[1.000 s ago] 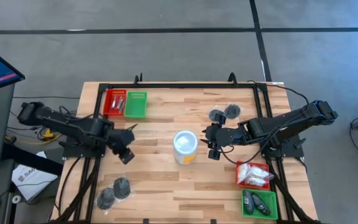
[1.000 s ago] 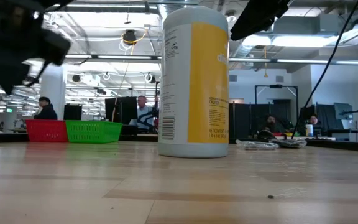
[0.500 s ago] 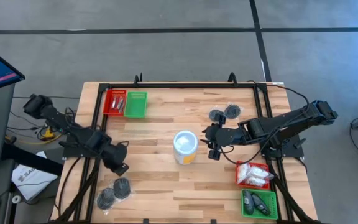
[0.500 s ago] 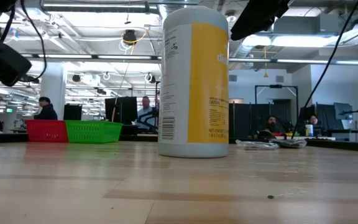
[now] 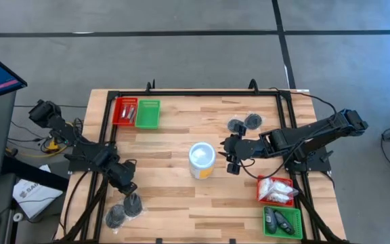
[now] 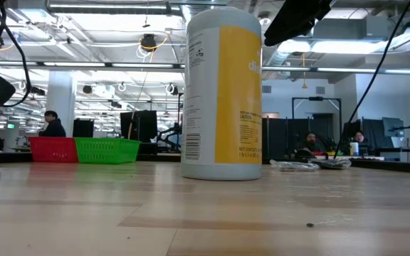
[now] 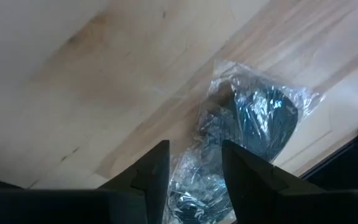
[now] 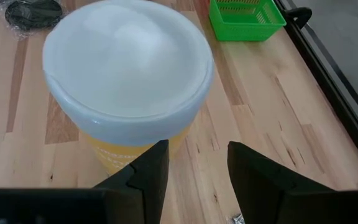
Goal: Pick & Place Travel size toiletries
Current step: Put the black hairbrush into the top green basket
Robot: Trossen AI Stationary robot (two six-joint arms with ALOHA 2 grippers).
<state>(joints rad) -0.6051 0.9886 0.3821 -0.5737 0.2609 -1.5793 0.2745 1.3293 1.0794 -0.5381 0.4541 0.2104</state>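
Observation:
Two dark grey round pieces in clear wrap [image 5: 124, 209] lie flat near the table's near left corner, seen close up as one wrapped piece [image 7: 263, 118]. My left gripper [image 5: 127, 188] [image 7: 194, 177] hangs just above them, open, pointing down, touching nothing. Two more wrapped dark pieces [image 5: 244, 123] lie flat toward the far right. My right gripper [image 5: 232, 157] [image 8: 194, 168] waits open beside the white canister [image 5: 202, 159] [image 8: 129, 68], on its right. White sachets [image 5: 275, 188] fill the near red tray, and slim tubes [image 5: 127, 108] lie in the far red tray.
The white canister with yellow label [image 6: 223, 92] stands upright mid-table. A red tray [image 5: 123, 112] and a green tray [image 5: 147, 114] sit at the far left. Another green tray [image 5: 282, 221] at the near right corner holds dark items. Black frame rails run along the table edges.
My left arm has swung toward the table's near edge and lowered, bringing its gripper from mid-left of the table to just above the wrapped dark pieces at the near left. In the low view it has slid out toward the picture's left edge.

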